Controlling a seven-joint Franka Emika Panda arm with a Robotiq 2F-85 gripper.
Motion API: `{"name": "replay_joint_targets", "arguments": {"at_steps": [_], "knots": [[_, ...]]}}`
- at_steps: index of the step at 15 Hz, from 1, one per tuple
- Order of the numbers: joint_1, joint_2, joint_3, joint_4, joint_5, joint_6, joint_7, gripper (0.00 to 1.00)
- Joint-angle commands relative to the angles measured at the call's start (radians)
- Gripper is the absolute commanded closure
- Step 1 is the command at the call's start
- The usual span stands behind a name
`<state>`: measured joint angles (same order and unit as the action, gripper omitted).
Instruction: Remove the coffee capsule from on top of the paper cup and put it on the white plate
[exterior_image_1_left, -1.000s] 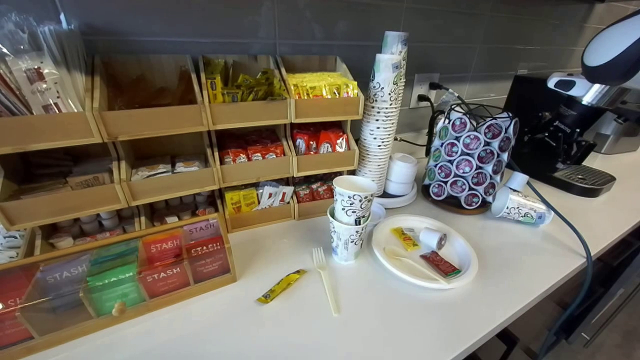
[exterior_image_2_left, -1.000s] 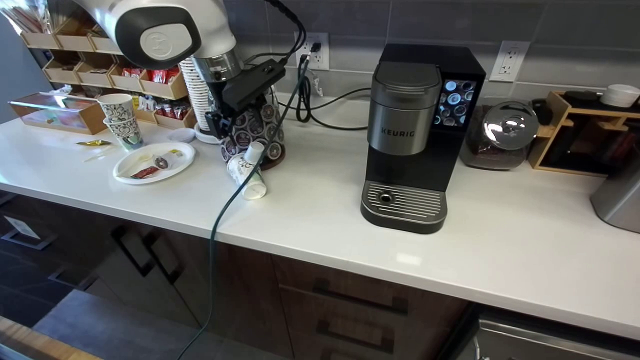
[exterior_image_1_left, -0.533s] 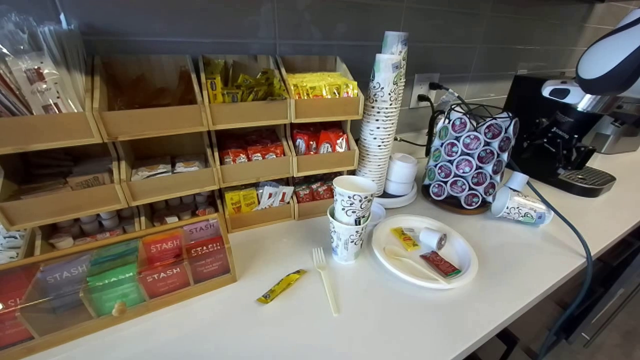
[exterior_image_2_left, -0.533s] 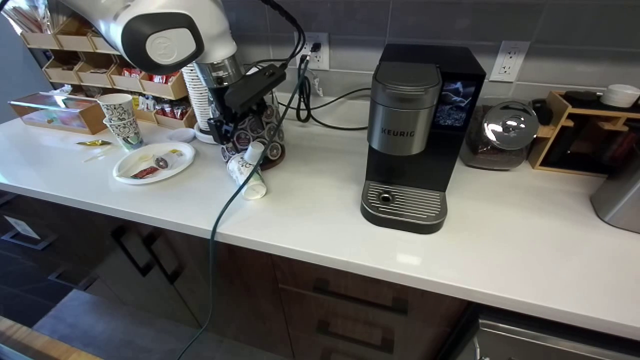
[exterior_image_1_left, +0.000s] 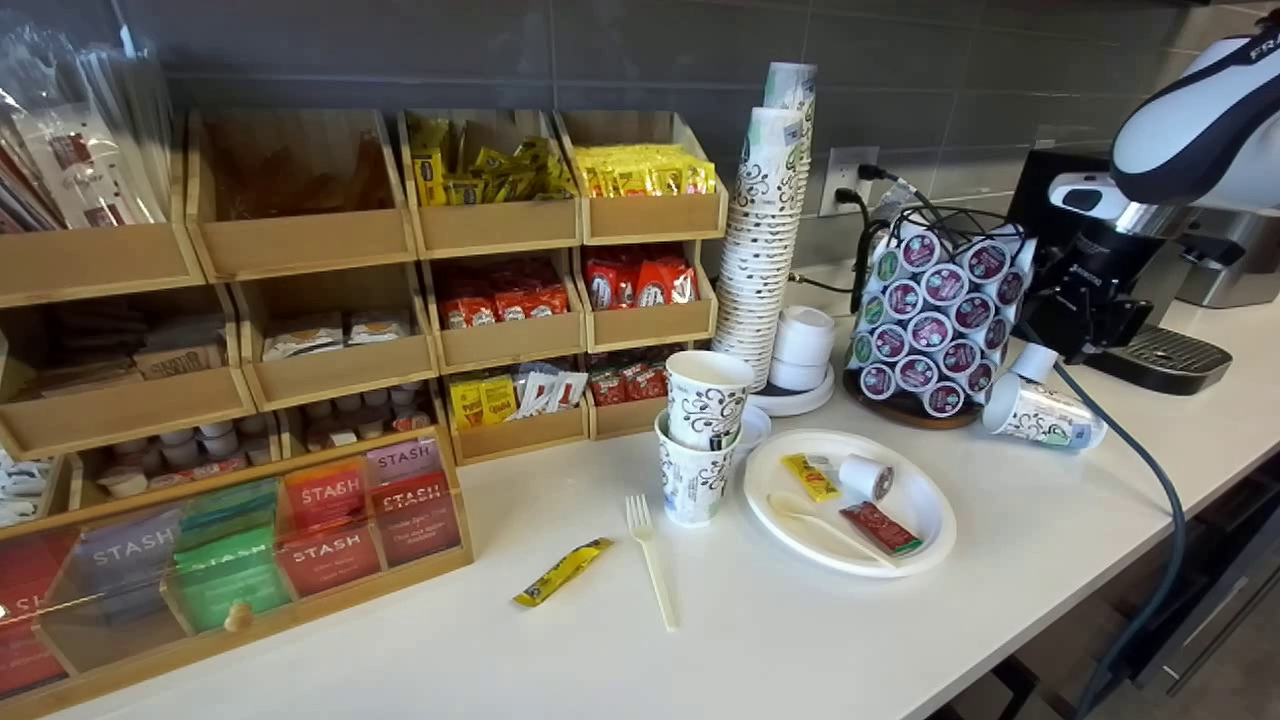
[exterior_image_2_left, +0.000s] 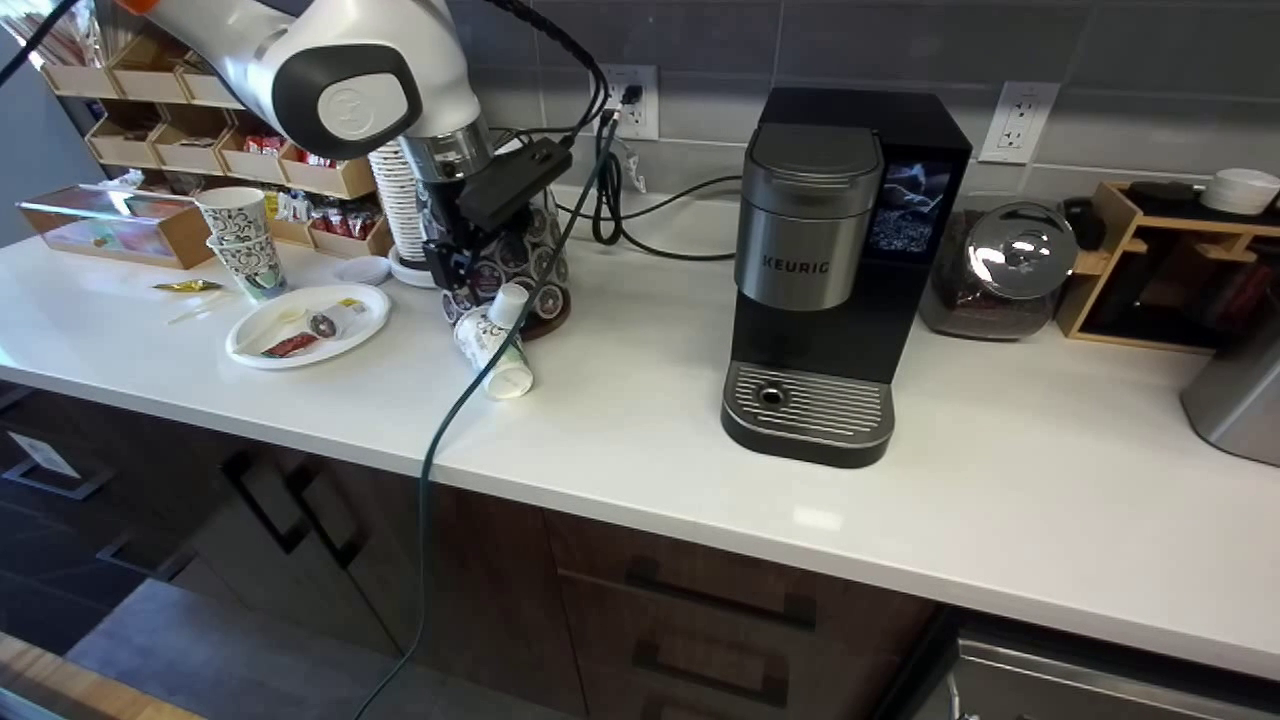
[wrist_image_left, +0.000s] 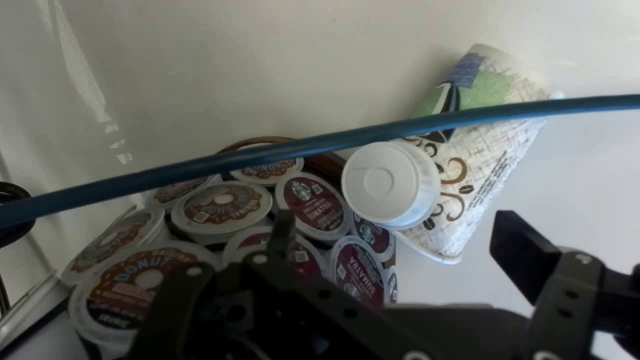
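Note:
A white coffee capsule (wrist_image_left: 382, 182) rests on top of a white patterned paper cup (wrist_image_left: 480, 145) that lies on its side on the counter. The capsule (exterior_image_1_left: 1035, 361) and cup (exterior_image_1_left: 1045, 415) also show in an exterior view. My gripper (wrist_image_left: 400, 240) is open and empty, its fingers wide apart, with capsule and cup beyond them in the wrist view. In an exterior view the gripper (exterior_image_2_left: 450, 268) hangs above the capsule (exterior_image_2_left: 509, 303), beside the capsule rack. The round white plate (exterior_image_1_left: 935, 550) lies apart from the cup, holding another capsule, two packets and a plastic utensil.
A capsule rack (exterior_image_1_left: 930, 330) stands right beside the lying cup. A blue-green cable (wrist_image_left: 310, 145) crosses above the cup. A tall cup stack (exterior_image_1_left: 755, 260), two nested cups (exterior_image_1_left: 700, 440), a fork (exterior_image_1_left: 652, 565) and a coffee machine (exterior_image_2_left: 810, 280) are on the counter.
My arm and open gripper have moved lower and closer to the capsule rack and lying cup. The capsule, cup and plate have not moved.

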<state>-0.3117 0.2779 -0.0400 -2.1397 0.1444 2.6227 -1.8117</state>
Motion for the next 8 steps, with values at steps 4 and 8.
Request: {"name": "replay_joint_targets", "arguments": {"at_steps": [4, 8], "knots": [[0.006, 0.103, -0.02, 0.089, -0.053, -0.041, 0.023, 0.07], [-0.001, 0.119, -0.019, 0.101, -0.075, -0.053, 0.015, 0.49]]}}
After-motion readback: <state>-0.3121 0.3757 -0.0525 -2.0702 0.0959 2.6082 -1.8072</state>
